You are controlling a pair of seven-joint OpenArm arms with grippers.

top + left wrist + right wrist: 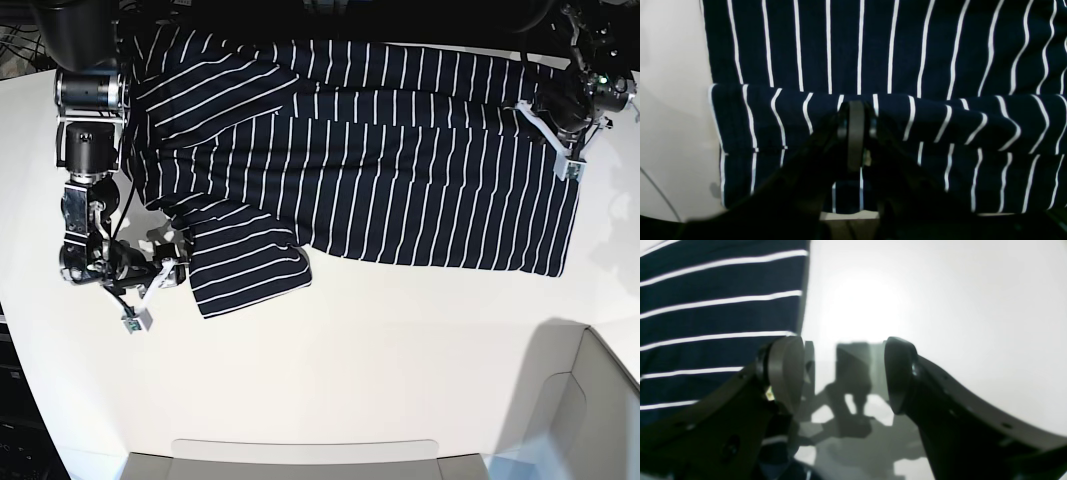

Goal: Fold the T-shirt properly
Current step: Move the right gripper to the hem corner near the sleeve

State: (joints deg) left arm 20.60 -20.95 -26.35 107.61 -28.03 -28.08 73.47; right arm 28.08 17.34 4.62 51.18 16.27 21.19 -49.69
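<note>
T-shirt (380,160) spread on table (380,360); left claw (856,110) clenched on its hem fold; right claw (843,373) released beside sleeve.

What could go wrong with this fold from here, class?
1. The left gripper is shut on a rumpled ridge of the T-shirt; pulling may drag several layers and skew the fold.
2. The right gripper is open over bare table beside the sleeve; closing there would likely miss the cloth.
</note>
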